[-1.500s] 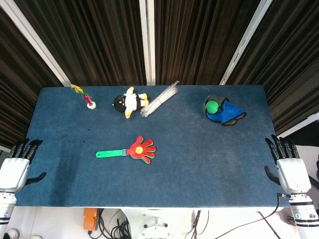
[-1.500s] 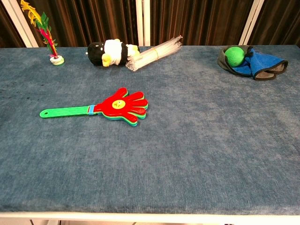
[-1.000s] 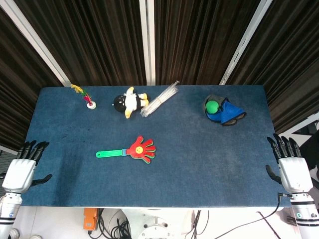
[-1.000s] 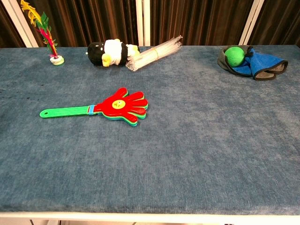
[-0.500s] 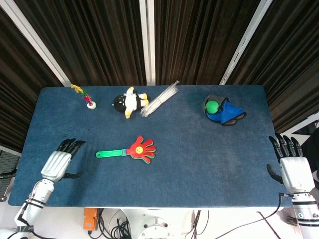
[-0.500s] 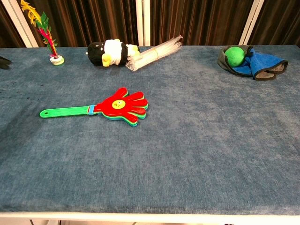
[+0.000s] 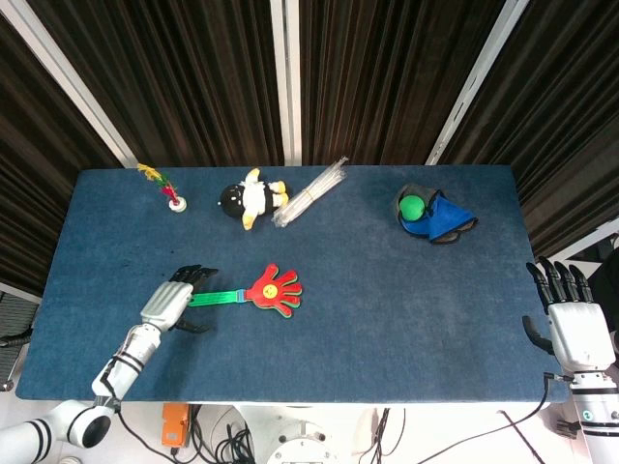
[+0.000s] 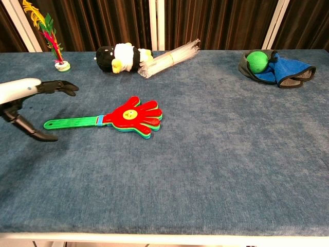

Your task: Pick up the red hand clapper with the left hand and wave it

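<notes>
The red hand clapper (image 7: 274, 289) (image 8: 134, 116) lies flat on the blue table, its green handle (image 7: 215, 298) (image 8: 72, 122) pointing left. My left hand (image 7: 170, 304) (image 8: 28, 100) hovers over the handle's left end, open, fingers (image 8: 60, 88) stretched above the handle and thumb (image 8: 32, 132) below it, holding nothing. My right hand (image 7: 572, 324) stays open off the table's right edge, seen only in the head view.
Along the far edge stand a feather shuttlecock (image 7: 168, 189) (image 8: 53, 43), a black-and-white plush toy (image 7: 250, 200) (image 8: 121, 57) and a bundle of clear sticks (image 7: 309, 191) (image 8: 170, 56). A green ball on blue cloth (image 7: 431, 215) (image 8: 272, 67) sits far right.
My left hand has moved from off the table's left edge rightward across the table to the clapper's handle end. The clapper has not moved. The right hand has barely shifted.
</notes>
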You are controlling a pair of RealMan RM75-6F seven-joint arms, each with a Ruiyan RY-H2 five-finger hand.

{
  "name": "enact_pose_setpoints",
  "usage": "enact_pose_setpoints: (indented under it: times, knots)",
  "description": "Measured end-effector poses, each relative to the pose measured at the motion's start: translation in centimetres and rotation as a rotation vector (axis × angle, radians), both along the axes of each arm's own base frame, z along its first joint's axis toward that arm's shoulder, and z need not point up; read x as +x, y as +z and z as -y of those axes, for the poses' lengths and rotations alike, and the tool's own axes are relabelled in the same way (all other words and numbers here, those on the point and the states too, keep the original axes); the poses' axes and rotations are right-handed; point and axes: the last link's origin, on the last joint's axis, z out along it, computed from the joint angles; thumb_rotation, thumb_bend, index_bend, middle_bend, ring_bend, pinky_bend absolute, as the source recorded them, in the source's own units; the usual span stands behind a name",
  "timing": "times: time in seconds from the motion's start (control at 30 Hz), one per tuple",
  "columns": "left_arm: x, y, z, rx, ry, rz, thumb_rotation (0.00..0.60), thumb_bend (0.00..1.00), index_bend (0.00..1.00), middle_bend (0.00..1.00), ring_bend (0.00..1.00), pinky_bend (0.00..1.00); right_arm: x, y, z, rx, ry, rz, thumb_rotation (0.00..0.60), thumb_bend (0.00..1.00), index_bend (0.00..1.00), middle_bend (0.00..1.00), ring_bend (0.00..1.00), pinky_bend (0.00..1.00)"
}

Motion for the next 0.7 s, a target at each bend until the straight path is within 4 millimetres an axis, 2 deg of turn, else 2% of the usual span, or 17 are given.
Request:
enact_pose_setpoints:
  times: [0.1,0.33,0.5,0.6,0.7]
  knots:
    - [0.6,-0.9,-1.0,-0.001,0.000,0.000,0.600,0.19,0.14,0.11,0.00,0.00,-0.1,0.1,0.1,-0.002,0.000,0.001,0.600,0.30,0.00,0.00,0.00,0.00]
    - [1.2,-2.4,-2.2,0.004,-0.009,-0.075,0.600,0.19,0.22,0.11,0.00,0.00,-0.7,0.3,0.2,-0.012,-0.012,0.005,0.600,0.30,0.00,0.00,0.00,0.00]
    - [1.6,-3.0,-2.4,-0.009,0.004,-0.109,0.595,0.18,0.23,0.10,0.00,0.00,-1.2,0.4,0.4,-0.029,-0.023,-0.004,0.600,0.30,0.00,0.00,0.00,0.00]
    - [2.1,-3.2,-2.5,-0.013,0.015,-0.115,0.576,0.18,0.24,0.10,0.00,0.00,-1.4,0.4,0.4,-0.032,-0.026,-0.003,0.600,0.30,0.00,0.00,0.00,0.00]
    - [2.4,-3.4,-2.7,-0.017,0.025,-0.128,0.529,0.18,0.26,0.10,0.00,0.00,-1.5,0.5,0.3,-0.035,-0.027,0.001,0.600,0.30,0.00,0.00,0.00,0.00]
